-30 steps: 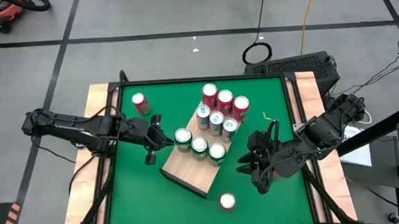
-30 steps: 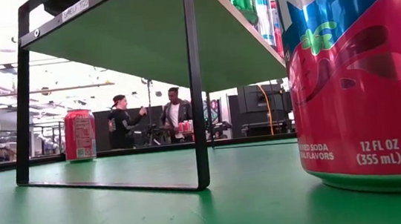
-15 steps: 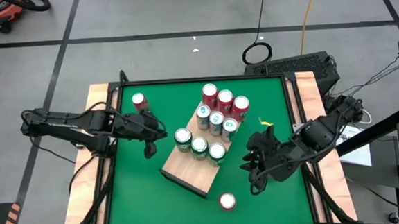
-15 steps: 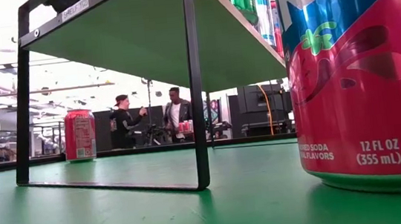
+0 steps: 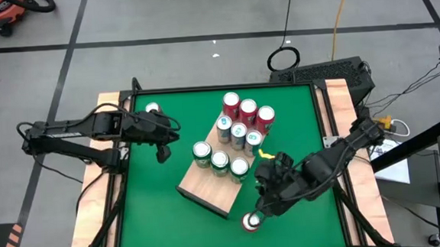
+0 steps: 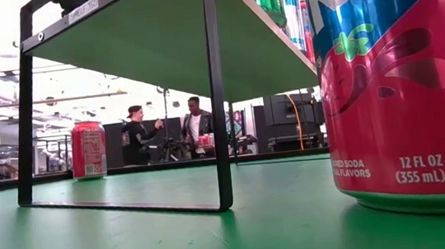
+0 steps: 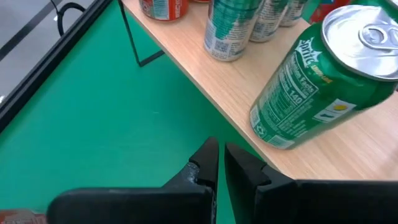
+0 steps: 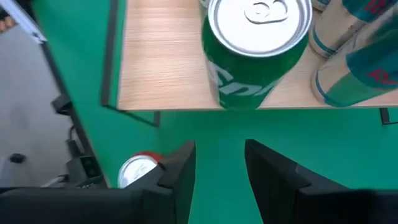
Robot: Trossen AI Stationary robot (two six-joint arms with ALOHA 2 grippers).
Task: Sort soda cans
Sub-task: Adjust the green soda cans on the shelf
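The left gripper (image 5: 160,153) is closed and empty, above the green bench (image 5: 152,204) left of the wooden board (image 5: 206,187). The right gripper (image 5: 260,211) is narrowly open, empty, just beside a lone red can (image 5: 250,223). Nine soda cans (image 5: 239,130) stand on the board; another red can (image 5: 152,108) stands far left.

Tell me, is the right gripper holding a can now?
No, the right gripper is open and empty above the green mat, near a red can.

Nine upright soda cans (image 5: 239,130), red, green and teal, cluster on the wooden board (image 5: 209,189); two red ones stand apart off it.
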